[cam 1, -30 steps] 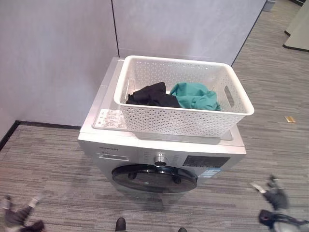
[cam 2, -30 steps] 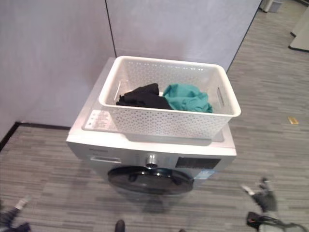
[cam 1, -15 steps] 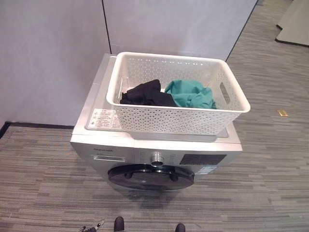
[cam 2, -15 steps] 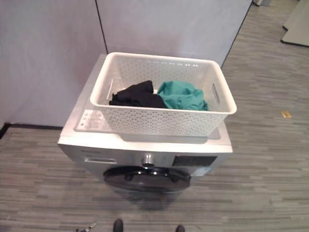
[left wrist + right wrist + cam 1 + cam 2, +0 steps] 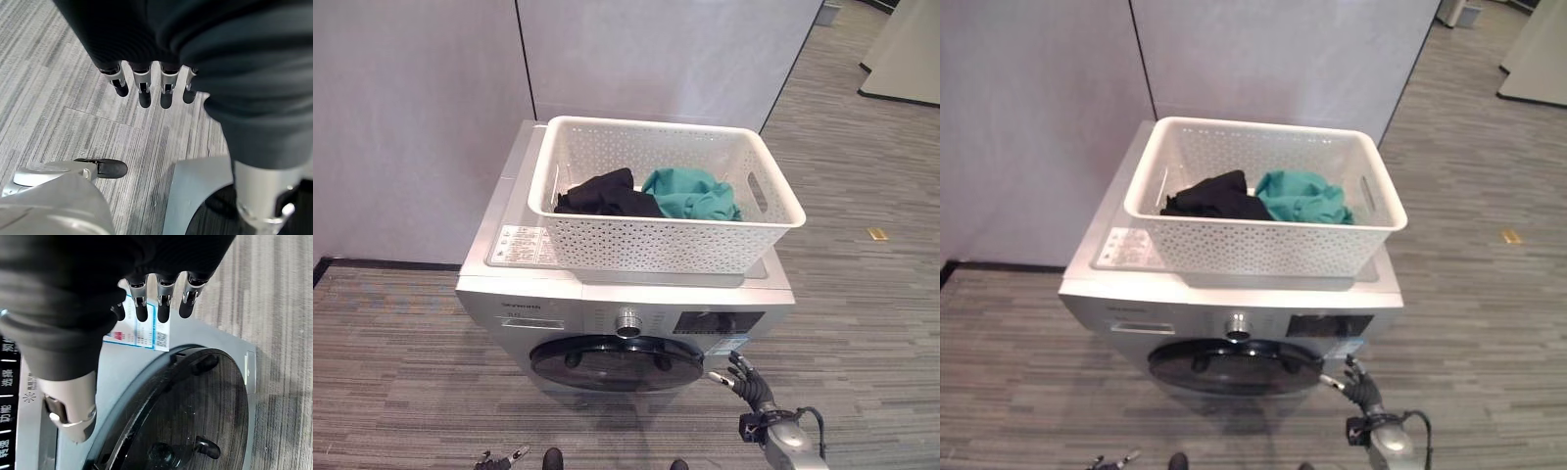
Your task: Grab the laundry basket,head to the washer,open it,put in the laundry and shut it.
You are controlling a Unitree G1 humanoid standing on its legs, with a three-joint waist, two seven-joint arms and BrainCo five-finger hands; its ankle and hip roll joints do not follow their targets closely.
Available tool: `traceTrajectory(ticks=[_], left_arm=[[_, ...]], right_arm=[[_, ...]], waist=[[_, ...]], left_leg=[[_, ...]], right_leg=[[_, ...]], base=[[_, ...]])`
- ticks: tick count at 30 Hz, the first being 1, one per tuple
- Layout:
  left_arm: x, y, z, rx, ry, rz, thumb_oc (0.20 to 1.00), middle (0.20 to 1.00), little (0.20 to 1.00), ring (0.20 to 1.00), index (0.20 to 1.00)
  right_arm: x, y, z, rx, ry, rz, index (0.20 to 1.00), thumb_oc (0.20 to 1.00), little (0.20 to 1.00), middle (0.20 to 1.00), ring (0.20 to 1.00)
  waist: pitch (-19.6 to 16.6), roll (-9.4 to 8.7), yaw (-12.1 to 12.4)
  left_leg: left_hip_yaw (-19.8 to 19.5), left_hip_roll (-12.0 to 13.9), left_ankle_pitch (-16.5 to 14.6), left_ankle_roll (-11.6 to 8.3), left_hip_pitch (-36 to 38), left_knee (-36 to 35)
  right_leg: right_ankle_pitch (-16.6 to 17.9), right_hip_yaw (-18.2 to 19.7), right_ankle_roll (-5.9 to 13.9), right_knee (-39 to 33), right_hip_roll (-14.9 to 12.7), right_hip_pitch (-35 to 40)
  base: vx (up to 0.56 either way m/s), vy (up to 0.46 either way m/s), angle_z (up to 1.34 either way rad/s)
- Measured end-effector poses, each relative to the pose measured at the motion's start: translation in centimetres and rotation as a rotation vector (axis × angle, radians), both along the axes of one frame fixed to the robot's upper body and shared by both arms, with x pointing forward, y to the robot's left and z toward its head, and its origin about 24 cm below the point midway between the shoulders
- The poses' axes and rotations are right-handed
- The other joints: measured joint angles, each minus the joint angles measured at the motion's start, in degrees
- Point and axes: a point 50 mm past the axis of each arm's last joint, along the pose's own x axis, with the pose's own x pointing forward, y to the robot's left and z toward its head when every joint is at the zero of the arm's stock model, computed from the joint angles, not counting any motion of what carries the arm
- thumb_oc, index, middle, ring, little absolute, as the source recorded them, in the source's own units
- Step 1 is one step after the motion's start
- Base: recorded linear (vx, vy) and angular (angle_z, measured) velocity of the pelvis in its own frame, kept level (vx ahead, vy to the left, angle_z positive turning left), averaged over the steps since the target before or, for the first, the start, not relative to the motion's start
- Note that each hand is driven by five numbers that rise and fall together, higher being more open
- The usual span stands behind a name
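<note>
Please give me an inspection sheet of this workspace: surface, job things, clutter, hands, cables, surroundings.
Surface: washer top, carrying the basket.
Job things: white laundry basket holds black garment and teal garment; round door closed.
Clutter: small yellow item on the floor.
Hands: right hand open, near the door's right edge, apart from it; left hand open, over the floor.
Cables: black cable looping at the right wrist.
Surroundings: grey partition walls, striped carpet.

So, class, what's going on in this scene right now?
A white laundry basket holding black and teal clothes sits on top of a silver washer. The round door is closed. The robot's right hand reaches toward the door's right edge, fingers relaxed, holding nothing. The left hand hangs open over the floor.
</note>
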Motion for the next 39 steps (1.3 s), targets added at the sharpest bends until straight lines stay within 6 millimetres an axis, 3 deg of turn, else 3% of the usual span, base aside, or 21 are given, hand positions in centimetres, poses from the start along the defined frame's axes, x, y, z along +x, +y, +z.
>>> traceTrajectory(ticks=[4, 6, 11, 15, 21, 24, 26, 28, 30, 34, 35, 36, 37, 38, 39], left_arm=[[0.3, 0.0, 0.1, 0.001, -0.014, -0.005, 1.0, 1.0, 1.0, 1.0, 1.0], [0.6, -0.1, 0.2, 0.0, -0.028, -0.01, 1.0, 1.0, 1.0, 1.0, 1.0], [-0.1, -0.1, 0.0, -0.033, -0.026, 0.037, 1.0, 1.0, 1.0, 1.0, 1.0], [-1.0, 0.3, 0.0, -0.049, -0.023, 0.105, 1.0, 1.0, 1.0, 1.0, 1.0], [0.9, -0.4, 0.1, -0.078, -0.085, 0.131, 1.0, 1.0, 1.0, 1.0, 1.0], [2.0, -1.0, 0.2, -0.087, -0.102, 0.094, 1.0, 1.0, 1.0, 1.0, 1.0], [2.8, -1.5, 0.3, -0.092, -0.125, 0.063, 1.0, 1.0, 1.0, 1.0, 1.0], [4.2, -1.9, 0.6, -0.099, -0.154, 0.055, 1.0, 1.0, 1.0, 1.0, 1.0], [3.5, -2.8, 0.4, -0.117, -0.153, 0.06, 1.0, 1.0, 1.0, 1.0, 1.0], [3.7, -3.2, 0.8, -0.099, -0.2, 0.06, 1.0, 1.0, 1.0, 1.0, 1.0], [4.5, -3.3, 1.2, -0.096, -0.237, 0.051, 1.0, 1.0, 1.0, 1.0, 1.0], [6.5, -3.9, 1.7, -0.091, -0.283, 0.027, 1.0, 1.0, 1.0, 1.0, 1.0], [7.9, -4.2, 2.2, -0.088, -0.314, 0.009, 1.0, 1.0, 1.0, 1.0, 1.0], [9.8, -4.4, 3.1, -0.079, -0.369, -0.03, 1.0, 1.0, 1.0, 1.0, 1.0], [11.1, -4.8, 3.8, -0.074, -0.421, -0.084, 1.0, 1.0, 1.0, 1.0, 1.0]], right_arm=[[0.3, 0.7, -0.4, -0.041, 0.034, 0.091, 1.0, 1.0, 1.0, 1.0, 1.0], [0.6, 0.7, -0.8, -0.063, 0.055, 0.113, 1.0, 1.0, 1.0, 1.0, 1.0], [3.2, 0.2, -1.5, -0.15, 0.137, 0.156, 1.0, 1.0, 1.0, 1.0, 1.0], [3.7, -0.4, -1.8, -0.177, 0.182, 0.15, 1.0, 1.0, 1.0, 1.0, 1.0], [4.5, -3.0, -1.3, -0.265, 0.23, 0.127, 1.0, 1.0, 1.0, 1.0, 1.0], [6.5, -3.8, 0.2, -0.337, 0.18, 0.156, 1.0, 1.0, 1.0, 1.0, 1.0], [7.5, -3.5, 0.7, -0.368, 0.158, 0.146, 1.0, 1.0, 1.0, 1.0, 1.0], [8.3, -3.2, 1.3, -0.384, 0.12, 0.133, 1.0, 1.0, 1.0, 1.0, 1.0], [8.1, -1.8, 0.6, -0.399, 0.138, 0.151, 1.0, 1.0, 1.0, 1.0, 1.0], [8.0, 0.6, 0.1, -0.384, 0.132, 0.242, 1.0, 1.0, 1.0, 1.0, 1.0], [8.2, 0.9, 0.2, -0.372, 0.118, 0.245, 1.0, 1.0, 1.0, 1.0, 1.0], [8.0, 1.0, 0.2, -0.366, 0.108, 0.252, 1.0, 1.0, 1.0, 1.0, 1.0], [7.8, 1.0, 0.1, -0.365, 0.104, 0.259, 1.0, 1.0, 1.0, 1.0, 1.0], [7.9, 1.2, 0.1, -0.359, 0.101, 0.259, 1.0, 1.0, 1.0, 1.0, 1.0], [7.6, 1.6, -0.2, -0.354, 0.122, 0.276, 1.0, 1.0, 1.0, 1.0, 1.0]], waist=[[0.2, 0.24, 0.5], [0.4, 0.44, 2.4], [1.6, 2.3, 5.2], [2.2, 2.91, 6.6], [4.8, 5.36, 8.8], [7.8, 6.65, 9.4], [8.5, 8.0, 9.8], [8.8, 8.06, 10.0], [9.0, 8.16, 12.3], [9.0, 8.22, 12.8], [9.1, 8.28, 12.9], [9.4, 7.56, 12.4], [10.1, 6.04, 11.2], [11.3, 3.62, 10.3], [12.1, 1.62, 10.2]], left_leg=[[-1.7, 0.1, 0.4, -0.28, -0.1, 0.0], [-1.9, 0.4, 0.4, -0.37, -0.2, 0.0], [-3.8, 0.9, 1.0, -0.79, -1.3, 0.0], [-4.9, 1.4, 1.2, -1.12, -2.3, 0.0], [-9.7, 2.0, 3.3, -1.74, -6.9, 0.5], [-12.3, 3.5, 4.6, -2.65, -11.3, 1.1], [-12.5, 4.3, 4.0, -2.67, -14.1, 1.2], [-12.4, 5.9, 2.5, -3.37, -16.0, 0.7], [-12.5, 8.2, 2.5, -3.31, -15.1, 2.0], [-13.0, 11.8, 2.5, -3.29, -15.5, 1.2], [-12.8, 12.7, 1.9, -2.67, -16.5, 1.1], [-8.9, 13.0, -3.1, -0.22, -17.5, 0.1], [-2.7, 13.2, -7.2, 3.34, -18.0, 0.8], [3.5, 12.1, -4.5, 2.08, -19.8, 6.5], [5.0, 10.2, -3.6, 0.12, -20.0, 16.3]], right_leg=[[-0.3, -1.8, 0.06, 0.0, 0.1, 1.1], [-0.4, -2.0, -0.02, 0.0, 0.5, 1.2], [-0.8, -3.5, -0.09, 0.0, 1.2, 1.4], [-1.0, -4.8, -0.31, 0.0, 1.8, 1.2], [-0.7, -8.7, -1.02, 0.0, 3.3, -0.3], [-0.6, -10.2, -2.19, 0.0, 4.8, -3.0], [-0.4, -10.5, -2.17, 0.0, 6.0, -4.8], [-0.8, -10.2, -2.84, 0.0, 7.5, -6.6], [-0.5, -9.3, -4.06, 0.0, 10.1, -5.7], [-0.6, -9.5, -5.79, 0.0, 13.8, -6.2], [-0.8, -9.5, -6.31, 0.0, 14.7, -6.7], [0.3, -12.5, -9.16, 0.5, 14.3, -7.2], [0.5, -15.5, -10.5, 0.2, 11.7, -7.3], [0.0, -17.3, -10.99, 0.2, 9.0, -7.3], [0.0, -17.6, -11.22, 0.6, 6.1, -7.4]], base=[[0.01, -0.05, 0.18], [0.01, -0.052, 0.17], [0.0, -0.036, 0.14], [-0.03, -0.034, 0.15], [-0.1, -0.045, 0.32], [-0.1, -0.037, 0.26], [-0.08, -0.094, 0.16], [-0.04, -0.164, 0.16], [-0.08, -0.173, -0.28], [-0.18, -0.149, -0.12], [-0.33, -0.126, 0.39], [-0.24, -0.152, 0.9], [-0.31, -0.109, 1.36], [-0.13, -0.04, 1.27], [-0.13, -0.042, 0.84]])
